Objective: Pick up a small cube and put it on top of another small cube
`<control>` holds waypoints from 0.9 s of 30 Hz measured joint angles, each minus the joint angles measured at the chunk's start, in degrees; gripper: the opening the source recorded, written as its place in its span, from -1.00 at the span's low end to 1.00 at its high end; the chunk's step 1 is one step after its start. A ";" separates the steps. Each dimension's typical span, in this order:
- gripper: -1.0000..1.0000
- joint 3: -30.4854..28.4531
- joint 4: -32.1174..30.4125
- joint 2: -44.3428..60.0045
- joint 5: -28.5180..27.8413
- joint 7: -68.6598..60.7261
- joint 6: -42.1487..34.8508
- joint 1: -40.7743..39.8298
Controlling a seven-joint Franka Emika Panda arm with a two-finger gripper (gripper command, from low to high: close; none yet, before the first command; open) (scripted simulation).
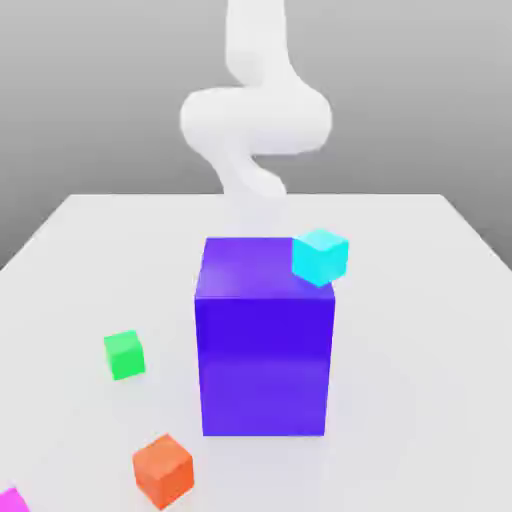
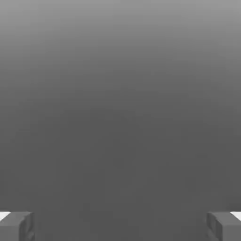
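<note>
The small magenta cube (image 1: 12, 499) sits at the worktop's (image 1: 420, 330) near edge by the exterior view's left corner, past the orange cube (image 1: 163, 469) and green cube (image 1: 124, 355), well apart from the gripper (image 2: 120, 226), whose jaws are spread, empty.

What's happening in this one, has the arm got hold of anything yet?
Nothing is held yet. The white arm is raised behind the big purple block, and its end effector is open and empty. The pink cube sits at the table's near corner, the green cube stands apart on the table. Stacking has not begun.
</note>
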 joint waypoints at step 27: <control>0.00 -7.61 10.45 56.60 4.38 11.19 10.95 -13.25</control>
